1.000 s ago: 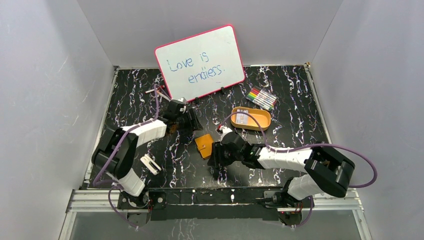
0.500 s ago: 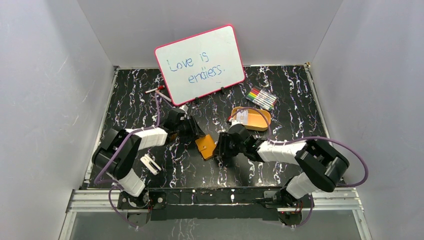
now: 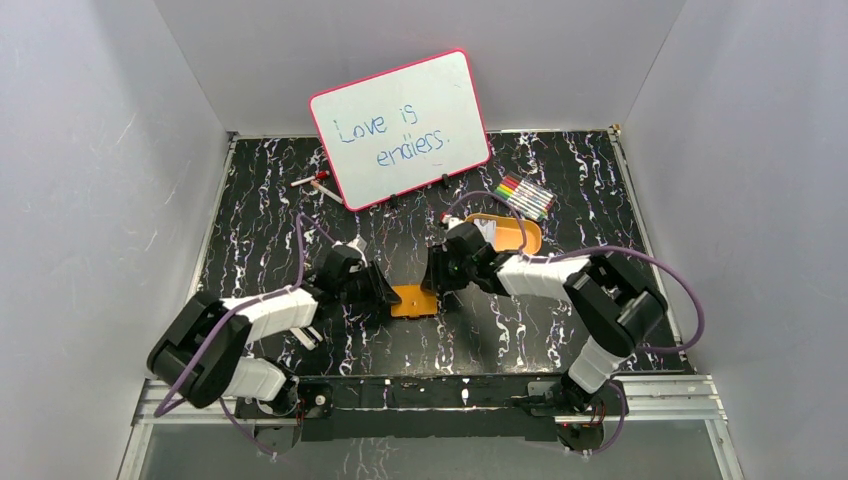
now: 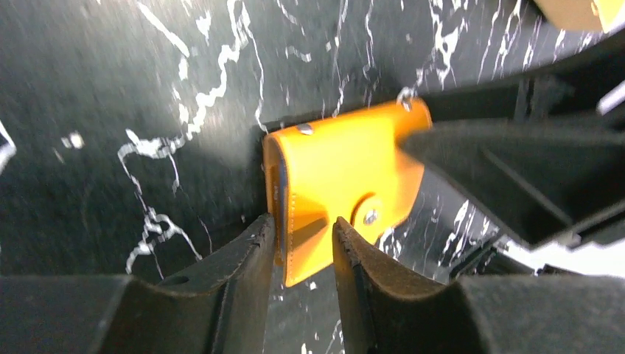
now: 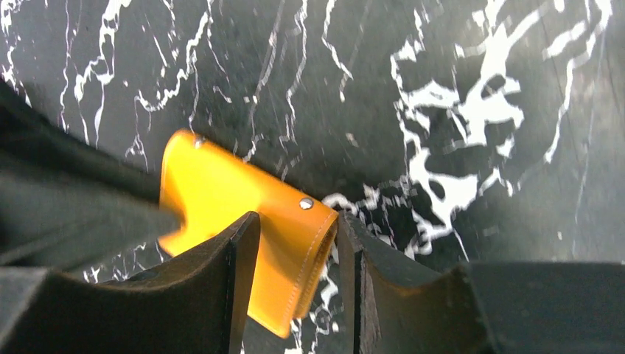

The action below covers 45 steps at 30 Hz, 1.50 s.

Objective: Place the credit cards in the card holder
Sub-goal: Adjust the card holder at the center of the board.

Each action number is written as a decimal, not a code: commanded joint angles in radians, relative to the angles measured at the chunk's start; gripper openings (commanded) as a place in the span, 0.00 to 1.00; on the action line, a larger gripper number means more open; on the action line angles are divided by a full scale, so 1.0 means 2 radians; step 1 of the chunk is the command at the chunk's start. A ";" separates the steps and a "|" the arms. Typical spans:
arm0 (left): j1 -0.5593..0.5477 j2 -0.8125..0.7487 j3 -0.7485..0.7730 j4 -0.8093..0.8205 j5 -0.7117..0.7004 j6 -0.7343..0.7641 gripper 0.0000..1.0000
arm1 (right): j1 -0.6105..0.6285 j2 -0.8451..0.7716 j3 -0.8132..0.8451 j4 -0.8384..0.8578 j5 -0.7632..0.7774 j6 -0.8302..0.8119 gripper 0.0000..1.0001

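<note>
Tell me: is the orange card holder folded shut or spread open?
Folded shut: the card holder shows only its orange outside, with the snap tab lying across the front; nothing of its inside shows.

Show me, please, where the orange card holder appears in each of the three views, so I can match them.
Top external: the card holder lies mid-table, just in front of the arms' bases.
Left wrist: mid-frame, its lower corner between the left gripper fingers.
Right wrist: lower left of centre, one end between the right gripper fingers.
Shared landmark: the black, white-veined tabletop under it.
</note>
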 commanded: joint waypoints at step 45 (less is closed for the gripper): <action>-0.007 0.003 -0.001 -0.001 0.008 0.004 0.48 | 0.021 -0.013 -0.009 0.020 -0.030 0.095 0.62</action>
